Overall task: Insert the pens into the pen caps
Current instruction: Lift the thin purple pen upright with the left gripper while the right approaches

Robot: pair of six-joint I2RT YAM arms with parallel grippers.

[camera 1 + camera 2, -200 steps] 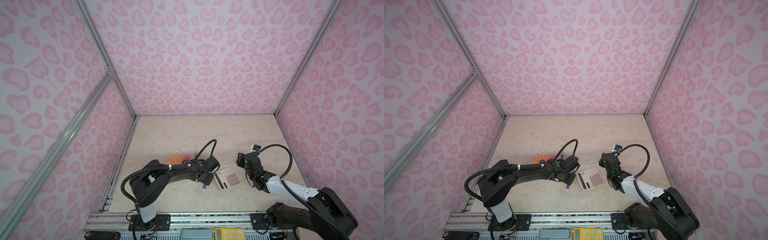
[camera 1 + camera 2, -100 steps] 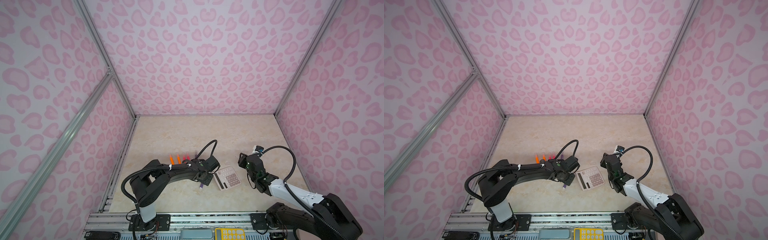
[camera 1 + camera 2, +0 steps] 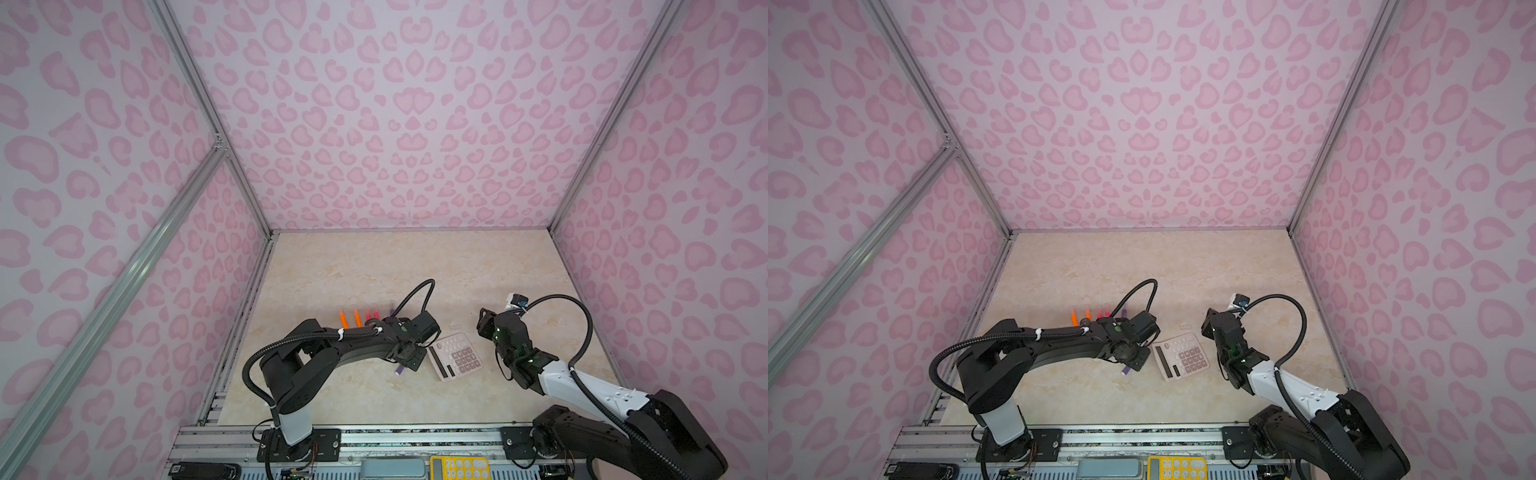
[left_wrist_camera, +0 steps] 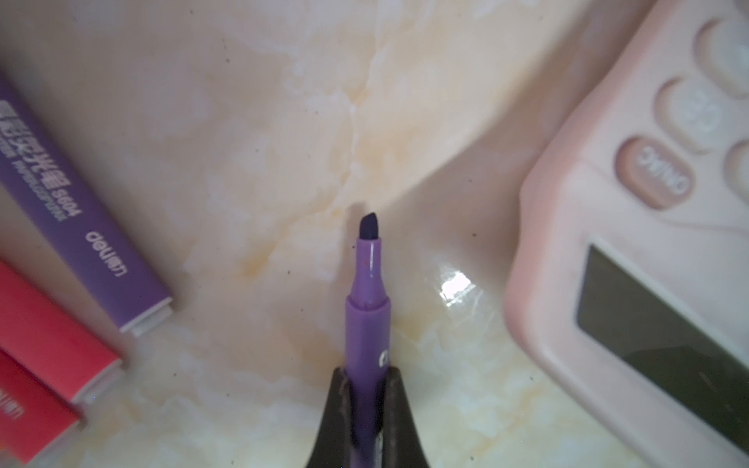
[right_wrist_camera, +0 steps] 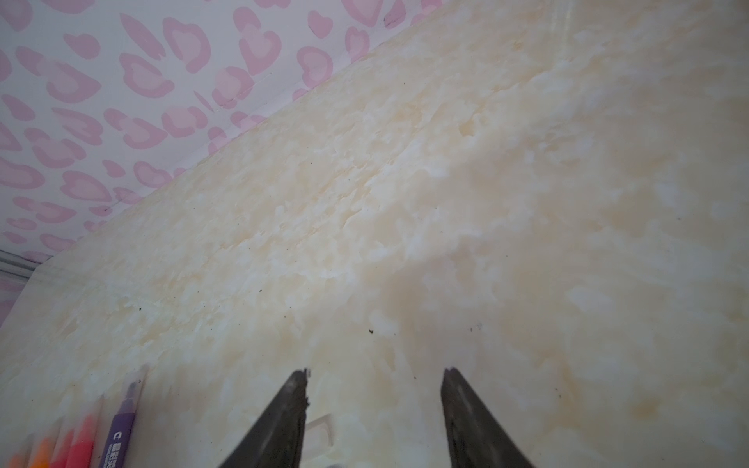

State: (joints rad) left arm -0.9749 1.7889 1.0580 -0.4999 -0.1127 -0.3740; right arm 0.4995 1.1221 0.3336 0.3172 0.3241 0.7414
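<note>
The left fingers [image 4: 334, 409] are pinching a purple pen [image 4: 367, 320], bare tip out, just left of the pink calculator [image 4: 608, 283]. The right fingers [image 5: 283, 413] are hanging spread and empty right of the calculator, over the worktop [image 5: 486, 202], with a clear cap [image 5: 322, 429] lying just beside one. The other pens [image 3: 359, 318] are lying in a row left of the calculator, farther back.

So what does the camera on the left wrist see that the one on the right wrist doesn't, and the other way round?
Left wrist only: the left gripper shut on an uncapped purple pen, plus the pink calculator. Right wrist only: the right gripper, open and empty, a clear pen cap near it, and the pink-patterned wall. Both: the marble tabletop, a second purple pen lying flat, and pink-red pens beside it.
</note>
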